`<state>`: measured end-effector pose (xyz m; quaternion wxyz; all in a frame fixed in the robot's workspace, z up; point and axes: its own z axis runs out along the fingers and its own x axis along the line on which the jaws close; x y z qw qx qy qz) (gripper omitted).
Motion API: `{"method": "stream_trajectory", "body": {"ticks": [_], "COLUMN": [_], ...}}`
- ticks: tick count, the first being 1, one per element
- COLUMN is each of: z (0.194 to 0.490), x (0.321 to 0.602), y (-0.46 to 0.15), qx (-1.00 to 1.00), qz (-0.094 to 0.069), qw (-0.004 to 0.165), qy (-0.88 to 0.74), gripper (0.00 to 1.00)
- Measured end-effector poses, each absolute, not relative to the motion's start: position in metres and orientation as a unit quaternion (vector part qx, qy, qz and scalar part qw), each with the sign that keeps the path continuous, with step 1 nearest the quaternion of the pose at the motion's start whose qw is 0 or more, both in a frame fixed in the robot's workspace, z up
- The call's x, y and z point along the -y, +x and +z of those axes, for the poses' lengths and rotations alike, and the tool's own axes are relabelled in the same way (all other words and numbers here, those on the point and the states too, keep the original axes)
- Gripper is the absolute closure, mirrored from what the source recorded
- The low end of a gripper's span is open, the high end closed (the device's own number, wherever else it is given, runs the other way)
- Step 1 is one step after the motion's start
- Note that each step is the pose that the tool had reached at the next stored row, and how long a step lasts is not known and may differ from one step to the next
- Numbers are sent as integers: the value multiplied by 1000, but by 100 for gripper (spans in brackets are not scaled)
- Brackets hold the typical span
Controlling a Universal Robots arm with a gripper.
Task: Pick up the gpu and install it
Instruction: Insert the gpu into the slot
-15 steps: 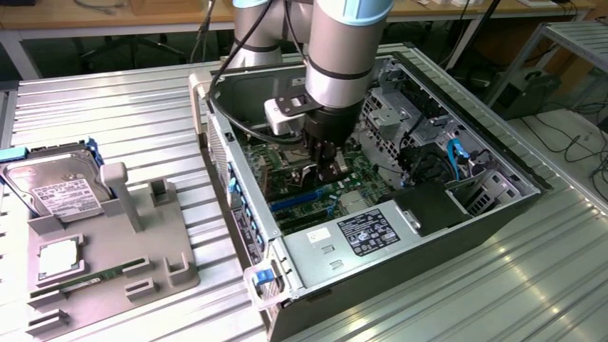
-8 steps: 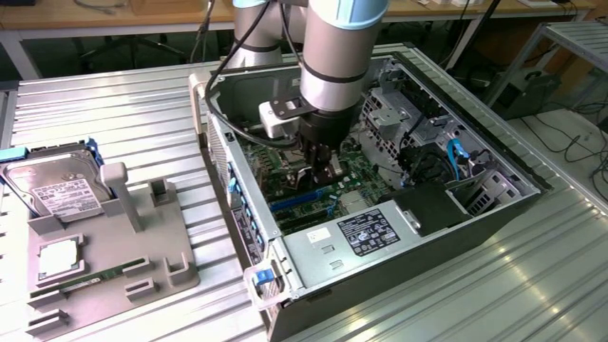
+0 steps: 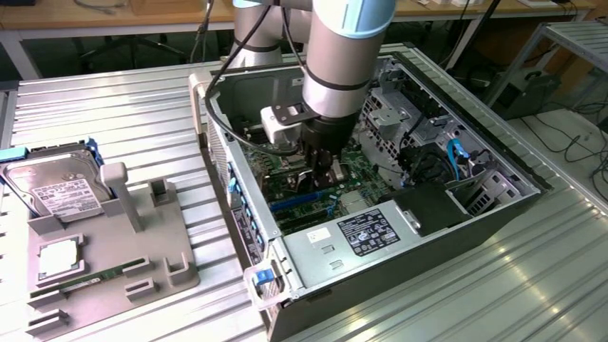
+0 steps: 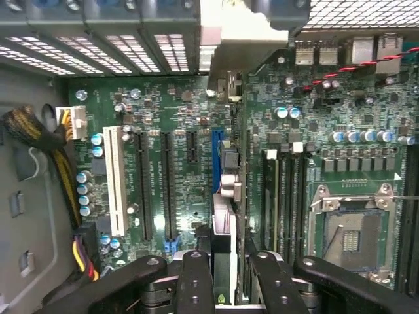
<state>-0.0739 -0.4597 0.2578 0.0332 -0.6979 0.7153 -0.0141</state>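
Note:
I see the gpu (image 4: 223, 242) edge-on in the wrist view, a thin card running away from me between my fingers (image 4: 196, 281), with its silver end bracket (image 4: 239, 39) at the case's rear wall. My gripper (image 4: 230, 291) is shut on the gpu. The card stands upright near the blue slot (image 4: 217, 154) of the green motherboard (image 4: 183, 118); I cannot tell whether it is seated. In the exterior view my gripper (image 3: 320, 173) reaches down into the open computer case (image 3: 494, 206), just above the motherboard.
A white slot (image 4: 116, 180), black slots and an open CPU socket (image 4: 353, 229) flank the card. Yellow and black cables (image 4: 39, 137) hang at the case side. The power supply (image 3: 366, 231) sits near the case rear. A grey fixture (image 3: 142, 249) holds a hard drive (image 3: 57, 189).

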Motion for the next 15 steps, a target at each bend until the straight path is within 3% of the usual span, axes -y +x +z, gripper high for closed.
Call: {"method": "stream_trajectory", "body": {"ticks": [15], "z": [252], "x": [461], "y": [-89], "qx": [-715], "qz": [-14], "qw": [33], "qy": [-698], "gripper": [73]}}
